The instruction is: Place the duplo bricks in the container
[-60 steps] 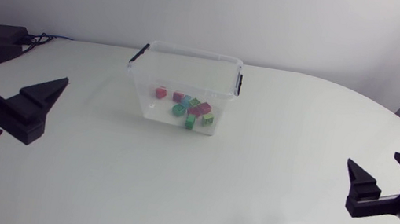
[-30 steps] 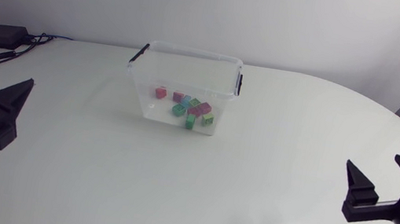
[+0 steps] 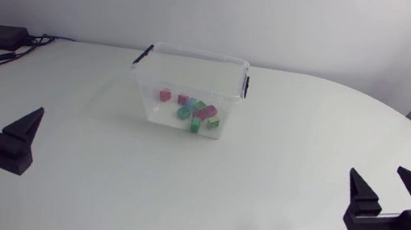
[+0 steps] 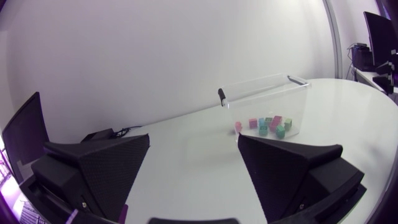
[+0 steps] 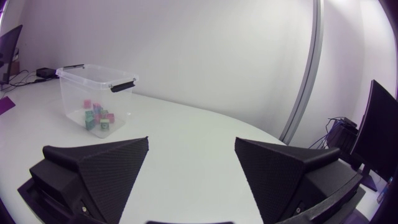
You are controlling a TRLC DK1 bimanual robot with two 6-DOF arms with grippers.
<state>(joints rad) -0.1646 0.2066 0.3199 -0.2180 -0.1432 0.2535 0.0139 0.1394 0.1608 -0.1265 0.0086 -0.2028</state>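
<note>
- Head view: the left tool (image 3: 17, 100) and right tool (image 3: 377, 172) are both spread and hold nothing. The container (image 3: 187, 88) stands ahead between them, somewhat nearer the left, with the duplo bricks (image 3: 194, 112) inside it.
- Left wrist view: the container (image 4: 264, 99) lies ahead, past the right finger, well apart.
- Right wrist view: the container (image 5: 93, 84) lies ahead, beyond the left finger.

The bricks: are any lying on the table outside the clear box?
No, in the head view all the bricks sit inside the clear box.

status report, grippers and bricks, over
Left gripper open, empty, at the left side of the table. Right gripper open, empty, at the right side. Duplo bricks in the container, none seen loose. Nothing in the way.
</note>
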